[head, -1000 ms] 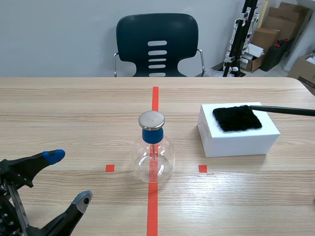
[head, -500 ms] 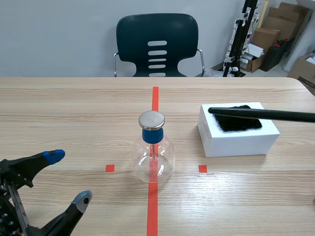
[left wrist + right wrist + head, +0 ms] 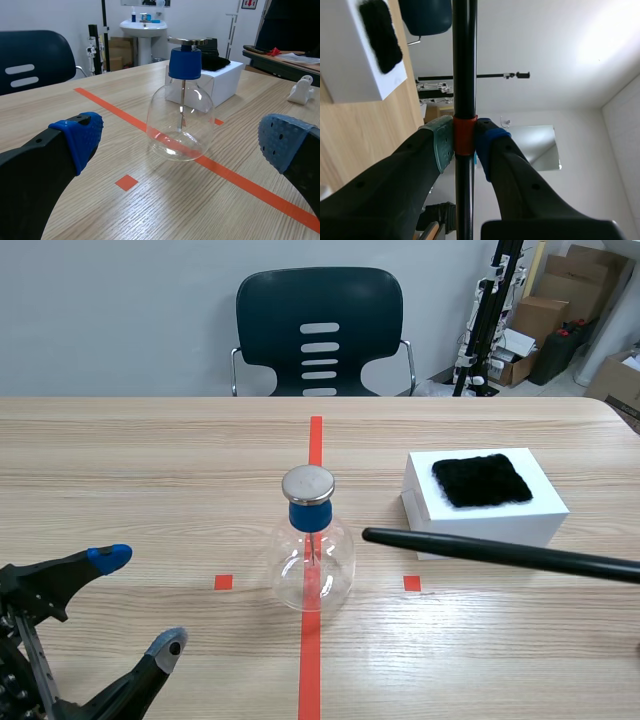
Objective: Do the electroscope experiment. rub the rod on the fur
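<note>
Nearest the robot, at the low left, the left hand (image 3: pixel 138 602) rests just above the desk (image 3: pixel 150 470) with its two blue-tipped fingers spread wide and nothing between them.

From the right, the right hand (image 3: pixel 465 142) is closed on a long, thin black rod (image 3: pixel 500 552). Its pads press from both sides on an orange-red band around the shaft. The rod lies roughly level above the desk. Its free tip points at the electroscope and stops just short of it, nearer the robot than the fur.

The electroscope (image 3: pixel 312 560) is a clear glass flask with a blue stopper and a round metal cap (image 3: pixel 308 483). It stands on the red tape line at mid-desk.

Farther back and to the right sits a white box (image 3: pixel 490 530) with a square of black fur (image 3: pixel 481 480) lying on top, well apart from the rod tip.

Beyond the desk stands an empty dark chair (image 3: pixel 320 330).

The rod looks stiff, smooth and light, so it could twist or slide in a loose hold. The banded spot seems the sensible place to grip it. The fur looks soft, and whether it is fixed to the box cannot be told. The glass flask is likely fragile and easy to knock over.
</note>
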Robot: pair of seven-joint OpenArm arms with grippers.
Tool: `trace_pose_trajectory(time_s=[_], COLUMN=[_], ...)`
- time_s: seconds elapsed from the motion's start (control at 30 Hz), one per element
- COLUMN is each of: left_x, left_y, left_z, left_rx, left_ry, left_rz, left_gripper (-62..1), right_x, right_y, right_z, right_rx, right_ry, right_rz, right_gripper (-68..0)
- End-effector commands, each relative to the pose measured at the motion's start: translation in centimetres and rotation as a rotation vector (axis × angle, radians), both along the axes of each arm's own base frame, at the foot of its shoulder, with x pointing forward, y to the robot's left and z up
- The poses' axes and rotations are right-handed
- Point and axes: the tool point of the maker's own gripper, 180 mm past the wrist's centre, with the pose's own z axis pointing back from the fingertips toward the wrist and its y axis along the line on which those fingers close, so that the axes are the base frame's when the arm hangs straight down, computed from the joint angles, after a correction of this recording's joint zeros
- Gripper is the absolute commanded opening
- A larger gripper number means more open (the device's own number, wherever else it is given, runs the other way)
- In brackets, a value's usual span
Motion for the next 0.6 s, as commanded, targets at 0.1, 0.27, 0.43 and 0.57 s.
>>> trace_pose_trajectory(time_s=[0.1,0.27,0.43,0.57], left_x=[0.4,0.4,0.4,0.4], left_y=[0.3,0.3,0.3,0.3], left_z=[1.0,1.0,1.0,1.0], left_rx=[-0.021,-0.021,-0.021,-0.021], left_ry=[-0.031,-0.031,-0.031,-0.031], left_rz=[0.002,0.002,0.002,0.002], left_gripper=[1.4,1.4,1.4,1.4], right_x=[-1.1,-2.0,-2.0,-1.9], right_y=[0.0,0.1,0.0,0.0], right_z=[0.7,0.3,0.3,0.4], right_rx=[-0.035,-0.032,-0.03,-0.028], right_ry=[-0.016,0.018,0.016,0.015], right_rz=[0.015,0.022,0.016,0.014], right_gripper=[-67.1,-67.1,-67.1,-67.1])
